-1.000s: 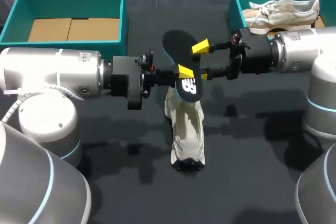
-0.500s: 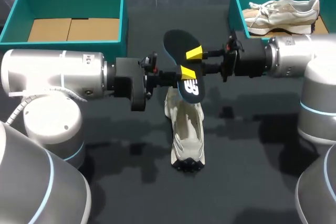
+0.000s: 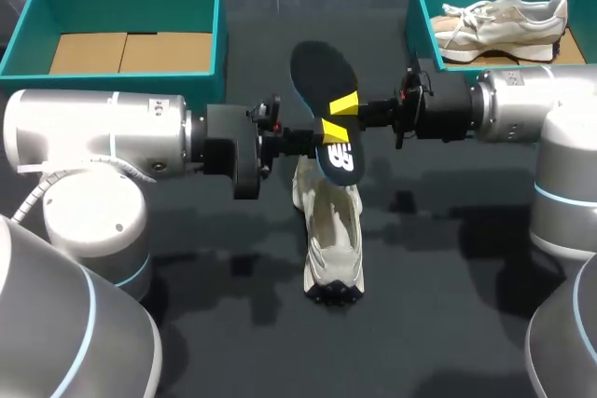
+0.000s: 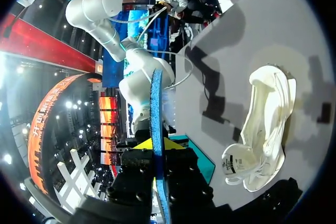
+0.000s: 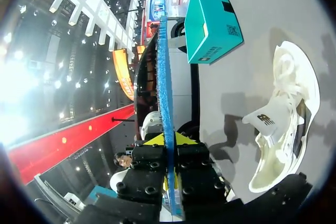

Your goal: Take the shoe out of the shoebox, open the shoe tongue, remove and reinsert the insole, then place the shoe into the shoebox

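Insole [image 3: 320, 76]: you hold it edge-on between both grippers.
Left gripper [image 3: 329, 129]: clamped on it.
Right gripper [image 3: 345, 102]: clamped on it too.
Shoe [image 3: 332, 235]: below your grippers, on the table [image 3: 448, 305].

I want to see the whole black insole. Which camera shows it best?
The head view: the insole turns its broad dark face to that camera, so you see its shape. Both wrist views catch only its thin blue edge.

Silver arms [image 3: 93, 132], black wrists [image 3: 229, 149], yellow fingertips [image 3: 344, 102]
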Robot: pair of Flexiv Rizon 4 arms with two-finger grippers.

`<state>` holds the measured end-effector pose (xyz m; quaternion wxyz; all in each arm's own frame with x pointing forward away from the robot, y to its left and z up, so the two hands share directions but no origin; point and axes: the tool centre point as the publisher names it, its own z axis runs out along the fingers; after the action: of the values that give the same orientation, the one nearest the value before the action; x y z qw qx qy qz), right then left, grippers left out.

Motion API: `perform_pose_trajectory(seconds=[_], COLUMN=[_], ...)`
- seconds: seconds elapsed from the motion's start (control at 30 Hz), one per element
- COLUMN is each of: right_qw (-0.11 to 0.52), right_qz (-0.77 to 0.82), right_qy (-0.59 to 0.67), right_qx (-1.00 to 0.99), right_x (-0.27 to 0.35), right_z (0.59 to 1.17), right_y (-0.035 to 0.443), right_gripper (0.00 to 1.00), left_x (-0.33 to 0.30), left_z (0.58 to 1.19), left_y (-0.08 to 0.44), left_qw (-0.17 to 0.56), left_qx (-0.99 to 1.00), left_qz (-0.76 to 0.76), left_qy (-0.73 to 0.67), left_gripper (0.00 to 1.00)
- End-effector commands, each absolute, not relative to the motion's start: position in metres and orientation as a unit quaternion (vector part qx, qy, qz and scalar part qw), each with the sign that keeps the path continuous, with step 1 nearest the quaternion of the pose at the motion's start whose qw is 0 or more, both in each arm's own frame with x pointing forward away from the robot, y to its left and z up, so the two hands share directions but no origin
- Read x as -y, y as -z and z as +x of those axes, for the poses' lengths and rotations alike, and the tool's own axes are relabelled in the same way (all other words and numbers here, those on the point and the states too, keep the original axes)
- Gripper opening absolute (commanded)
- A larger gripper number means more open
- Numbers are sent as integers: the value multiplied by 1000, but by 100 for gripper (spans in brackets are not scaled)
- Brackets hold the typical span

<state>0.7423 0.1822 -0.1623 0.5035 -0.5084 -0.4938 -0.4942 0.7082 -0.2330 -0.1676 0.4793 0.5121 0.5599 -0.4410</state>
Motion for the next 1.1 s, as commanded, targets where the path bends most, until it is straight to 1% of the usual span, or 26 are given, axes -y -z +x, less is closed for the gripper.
perform_pose_trajectory(seconds=[0.03,0.17,0.2,0.23,0.27,0.53,0.63,0.67,0.77,1.1], right_qw=[503,503,504,505,506,510,509,508,508,508], right_qz=[-508,-504,-502,-501,-500,-501,-503,-504,-507,-507], right_qy=[494,495,496,496,496,491,492,492,483,483], right_qx=[495,497,498,498,498,498,497,497,500,500], right_x=[-184,-184,-184,-184,-183,-180,-180,-181,-184,-184], right_z=[742,742,743,743,743,742,740,740,738,738], right_y=[163,163,163,164,165,175,179,181,188,188], right_gripper=[0,0,0,0,0,0,0,0,0,0], left_x=[235,234,232,230,226,175,154,145,145,145], left_z=[709,708,708,706,705,694,694,697,697,697], left_y=[169,170,170,169,168,148,142,140,140,140], left_qw=[478,472,469,466,464,453,418,403,403,403], left_qx=[-561,-565,-566,-568,-570,-585,-595,-599,-599,-599], left_qz=[512,510,510,509,507,495,529,562,562,562], left_qy=[441,444,447,448,449,456,438,405,405,405], left_gripper=[0,0,5,49,100,100,100,100,100,100])
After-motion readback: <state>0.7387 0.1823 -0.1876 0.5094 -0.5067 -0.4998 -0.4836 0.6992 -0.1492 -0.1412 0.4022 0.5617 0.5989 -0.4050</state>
